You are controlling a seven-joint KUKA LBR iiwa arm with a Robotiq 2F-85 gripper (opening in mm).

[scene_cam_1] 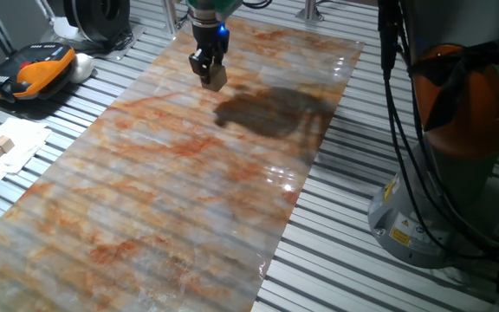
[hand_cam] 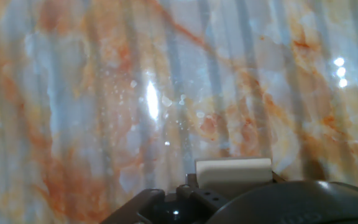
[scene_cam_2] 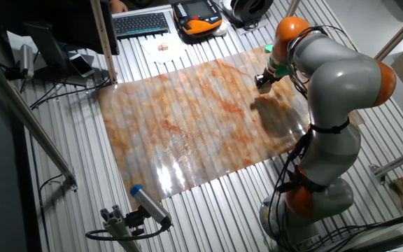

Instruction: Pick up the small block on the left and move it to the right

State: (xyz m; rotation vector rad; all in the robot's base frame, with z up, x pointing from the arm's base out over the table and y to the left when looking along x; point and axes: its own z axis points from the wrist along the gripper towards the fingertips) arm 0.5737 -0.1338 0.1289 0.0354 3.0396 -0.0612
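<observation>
Currently the block (scene_cam_1: 216,78) sits clamped between the fingers of the gripper (scene_cam_1: 208,73), jaws closed on it, held clear above the marbled sheet (scene_cam_1: 171,182) near that sheet's far end. From the other fixed view, the gripper (scene_cam_2: 264,83) hangs over the sheet (scene_cam_2: 187,126) close to its right-hand end, and the block there is too small to make out. Seen through the hand view, the block (hand_cam: 234,170) shows as a pale rectangle at the lower edge of frame, directly above the dark gripper housing, with the glossy sheet (hand_cam: 104,93) filling the background.

A dark shadow (scene_cam_1: 271,111) lies on the sheet just beside the gripper. Off the sheet, on the slatted table (scene_cam_1: 405,286), 2 small cubes (scene_cam_1: 3,146) rest on white paper (scene_cam_1: 11,152). An orange-and-black pendant (scene_cam_1: 29,71) lies near them. A keyboard (scene_cam_2: 140,24) sits beyond the sheet.
</observation>
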